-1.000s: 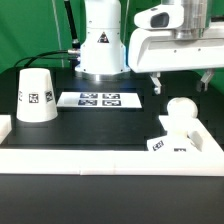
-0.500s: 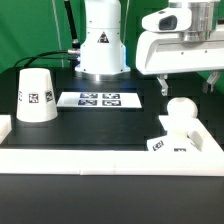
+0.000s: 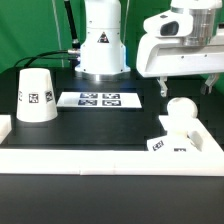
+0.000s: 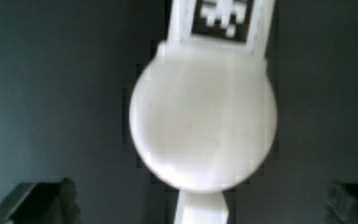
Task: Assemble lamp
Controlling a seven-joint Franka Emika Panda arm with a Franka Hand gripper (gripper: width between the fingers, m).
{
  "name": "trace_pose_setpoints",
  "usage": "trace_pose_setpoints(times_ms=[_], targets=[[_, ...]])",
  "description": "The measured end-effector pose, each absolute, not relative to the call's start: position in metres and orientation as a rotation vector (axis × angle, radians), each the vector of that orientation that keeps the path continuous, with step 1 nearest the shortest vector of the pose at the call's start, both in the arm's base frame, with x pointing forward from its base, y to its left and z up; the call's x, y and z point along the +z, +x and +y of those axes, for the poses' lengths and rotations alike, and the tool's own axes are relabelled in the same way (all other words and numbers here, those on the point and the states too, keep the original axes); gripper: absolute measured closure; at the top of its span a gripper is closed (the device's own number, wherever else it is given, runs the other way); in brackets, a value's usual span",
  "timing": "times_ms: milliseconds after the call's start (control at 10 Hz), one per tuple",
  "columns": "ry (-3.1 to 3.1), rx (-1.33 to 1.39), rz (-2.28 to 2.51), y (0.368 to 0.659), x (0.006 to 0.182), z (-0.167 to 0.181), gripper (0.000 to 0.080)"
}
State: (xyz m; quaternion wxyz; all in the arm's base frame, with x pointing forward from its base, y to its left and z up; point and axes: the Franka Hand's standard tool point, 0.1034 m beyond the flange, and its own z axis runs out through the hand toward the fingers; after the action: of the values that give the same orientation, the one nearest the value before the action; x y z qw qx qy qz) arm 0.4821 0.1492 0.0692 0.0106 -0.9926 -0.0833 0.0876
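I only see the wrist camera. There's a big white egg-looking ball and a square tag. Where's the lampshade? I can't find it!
Observer: The white cone-shaped shade stands on the black table, far toward the exterior view's left.
Operator: Is the ball sitting on something?
Observer: Yes. The round white bulb sits on the small blocky white base, near the exterior view's right.
Operator: Is my gripper touching it?
Observer: No. The open gripper hangs above the bulb, not touching it.
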Motion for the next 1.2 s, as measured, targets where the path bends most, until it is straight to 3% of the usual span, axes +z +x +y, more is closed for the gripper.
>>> trace_pose_setpoints(times_ms=[1200], targets=[[-2.872, 1.377, -0.278, 0.476, 0.054, 0.148, 0.0101]])
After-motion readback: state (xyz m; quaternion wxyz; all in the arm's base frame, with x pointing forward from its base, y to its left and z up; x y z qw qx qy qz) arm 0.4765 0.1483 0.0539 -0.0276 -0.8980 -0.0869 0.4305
